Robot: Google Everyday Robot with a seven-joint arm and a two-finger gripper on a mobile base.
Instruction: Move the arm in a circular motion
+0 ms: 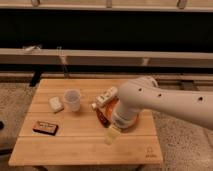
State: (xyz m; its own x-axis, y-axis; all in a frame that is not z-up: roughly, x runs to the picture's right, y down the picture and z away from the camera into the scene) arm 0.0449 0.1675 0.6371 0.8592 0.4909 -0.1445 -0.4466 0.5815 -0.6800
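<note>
The large cream-white arm (165, 102) reaches in from the right edge, with small dark holes along its thick tube. It bends down at a rounded joint over the right part of the wooden table (75, 142). The gripper (111, 135) is the pale yellowish tip, hanging well above the table's front middle, just in front of the orange bowl (109, 107), which the arm mostly covers.
A clear plastic cup (72, 99) and a small white object (55, 103) stand at the left. A dark brown packet (45, 128) lies near the front left. A white bottle-like item (106, 96) and a dark red item (101, 116) lie by the bowl. A rail runs behind.
</note>
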